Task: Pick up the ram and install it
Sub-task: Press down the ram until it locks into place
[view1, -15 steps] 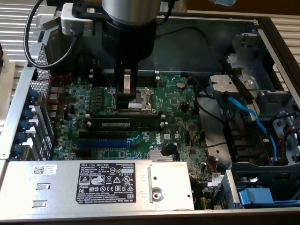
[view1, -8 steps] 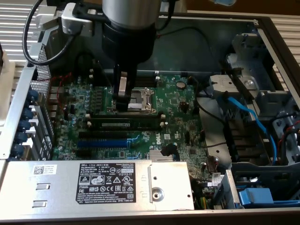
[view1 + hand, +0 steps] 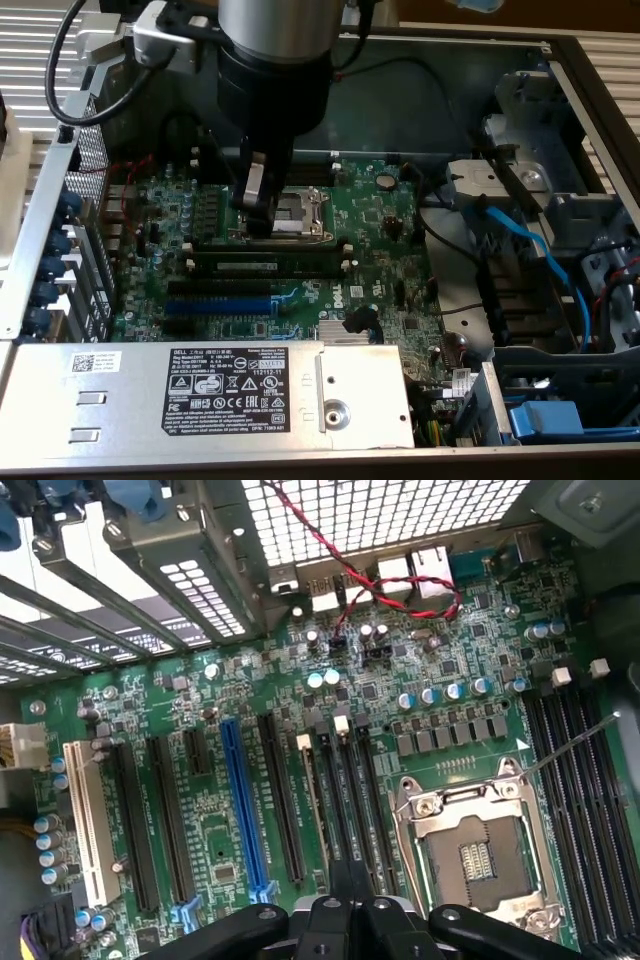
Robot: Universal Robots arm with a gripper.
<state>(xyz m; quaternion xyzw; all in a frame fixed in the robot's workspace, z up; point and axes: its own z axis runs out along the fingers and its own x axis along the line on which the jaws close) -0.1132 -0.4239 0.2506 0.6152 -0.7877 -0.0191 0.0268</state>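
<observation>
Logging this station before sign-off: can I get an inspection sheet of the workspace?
Surface: green motherboard inside an open computer case.
Job's things: ram lies along a memory slot between white clips; whether it is seated cannot be told.
Clutter: nothing seen.
Grippers: end effector shut, nothing seen held, by the CPU socket.
Cables: blue cable; red-black wire.
Surroundings: power supply; drive bay.
</observation>
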